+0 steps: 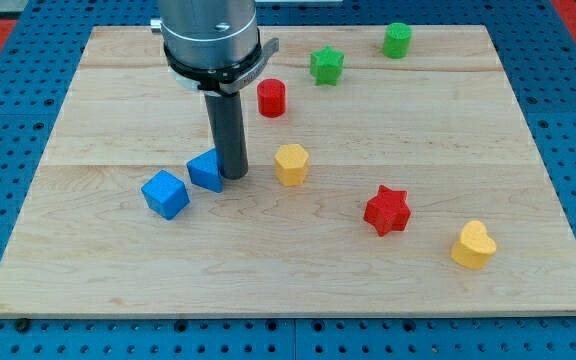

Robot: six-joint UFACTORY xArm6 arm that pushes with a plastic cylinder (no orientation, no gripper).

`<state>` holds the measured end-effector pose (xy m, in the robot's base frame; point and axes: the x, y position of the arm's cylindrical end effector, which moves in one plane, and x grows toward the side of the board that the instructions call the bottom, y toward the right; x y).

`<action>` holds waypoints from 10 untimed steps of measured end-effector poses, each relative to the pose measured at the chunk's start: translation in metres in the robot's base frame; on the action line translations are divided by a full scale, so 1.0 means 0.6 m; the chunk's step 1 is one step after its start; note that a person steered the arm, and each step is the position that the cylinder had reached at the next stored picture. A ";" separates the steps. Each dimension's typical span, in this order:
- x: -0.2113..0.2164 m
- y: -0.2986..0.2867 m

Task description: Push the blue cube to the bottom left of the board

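A blue cube (165, 193) sits on the wooden board (108, 260), left of centre. A second, smaller blue block (206, 170) lies just up and right of it, almost touching it. My tip (233, 175) rests on the board right against the right side of that smaller blue block, with the dark rod rising from it to the arm's grey flange at the view's top. The cube is apart from my tip, with the smaller blue block between them.
A yellow hexagonal block (291, 164) lies right of my tip. A red cylinder (271, 98) stands above it. A green star (326, 66) and a green cylinder (397, 40) are at the top right. A red star (386, 210) and a yellow heart (472, 245) lie lower right.
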<state>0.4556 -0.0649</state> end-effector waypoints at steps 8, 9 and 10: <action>0.044 -0.195; 0.004 -0.182; 0.010 -0.215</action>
<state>0.4617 -0.1942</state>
